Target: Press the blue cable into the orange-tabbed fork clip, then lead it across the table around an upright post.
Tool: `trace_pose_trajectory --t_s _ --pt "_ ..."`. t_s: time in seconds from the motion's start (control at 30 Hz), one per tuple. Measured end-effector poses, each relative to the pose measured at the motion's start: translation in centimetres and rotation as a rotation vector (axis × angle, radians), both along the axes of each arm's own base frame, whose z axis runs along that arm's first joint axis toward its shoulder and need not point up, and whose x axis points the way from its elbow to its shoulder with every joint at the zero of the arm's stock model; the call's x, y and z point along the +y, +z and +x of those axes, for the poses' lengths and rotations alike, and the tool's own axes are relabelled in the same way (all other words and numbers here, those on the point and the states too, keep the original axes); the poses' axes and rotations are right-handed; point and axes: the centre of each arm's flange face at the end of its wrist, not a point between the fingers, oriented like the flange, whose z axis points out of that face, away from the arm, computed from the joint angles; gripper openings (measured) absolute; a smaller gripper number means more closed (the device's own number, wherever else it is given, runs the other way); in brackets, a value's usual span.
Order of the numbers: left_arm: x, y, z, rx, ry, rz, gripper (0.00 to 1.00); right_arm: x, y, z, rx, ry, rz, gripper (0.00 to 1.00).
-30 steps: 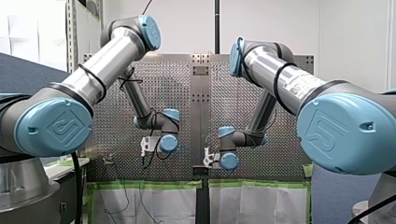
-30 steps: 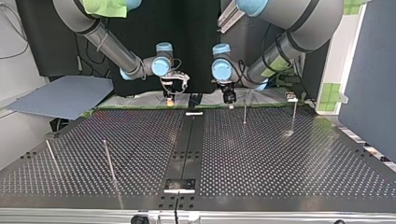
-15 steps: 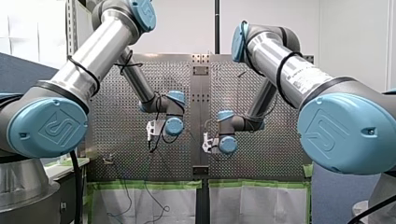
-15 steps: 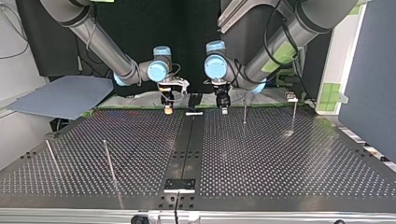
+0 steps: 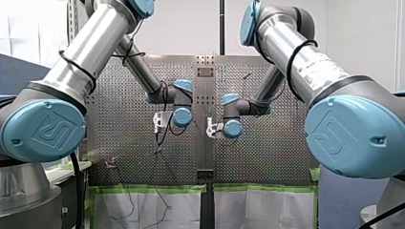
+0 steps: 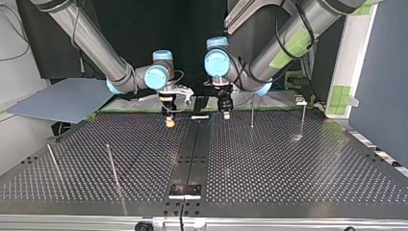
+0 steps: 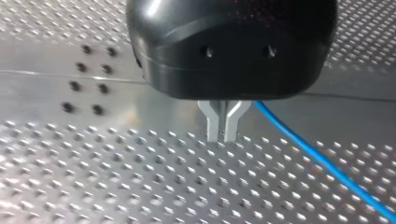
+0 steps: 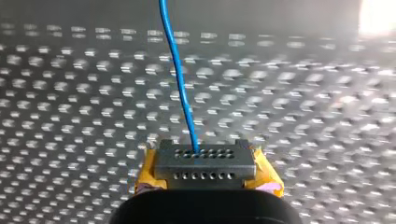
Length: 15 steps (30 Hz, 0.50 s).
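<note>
The blue cable (image 8: 180, 84) runs ahead out of my right gripper (image 8: 201, 162), whose yellow-padded fingers are shut on it. In the top view that gripper (image 6: 169, 121) hangs just over the plate left of the centre strip. My left gripper (image 7: 222, 136), black with metal fingers, is shut; the cable (image 7: 322, 161) comes out from behind its fingers and trails away over the plate. In the top view it (image 6: 225, 113) hangs right of the strip. Thin upright posts (image 6: 252, 115) (image 6: 303, 119) stand to its right. I see no orange-tabbed clip.
Two more thin posts (image 6: 111, 166) (image 6: 53, 161) stand at the top view's near left. A small white piece (image 6: 200, 117) lies on the centre strip between the grippers. A grey sheet (image 6: 62, 98) lies beyond the plate's far left corner.
Both grippers have moved from the plate's far edge in over the plate and closer together, the cable trailing with them. Both stay shut.
</note>
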Motion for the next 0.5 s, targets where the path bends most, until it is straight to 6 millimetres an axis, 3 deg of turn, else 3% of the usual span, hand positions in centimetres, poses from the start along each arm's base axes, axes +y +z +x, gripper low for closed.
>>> trace_pose_trajectory --t_s 0.23,0.5 --pt "-0.5 2.8 -0.9 -0.029 -0.006 -0.021 0.00 0.5 5.1 0.1 -0.019 0.004 -0.029 0.00" --pt "-0.6 6.5 -1.8 -0.066 -0.009 -0.047 0.00 1.2 8.6 0.1 -0.027 0.008 -0.041 0.00"
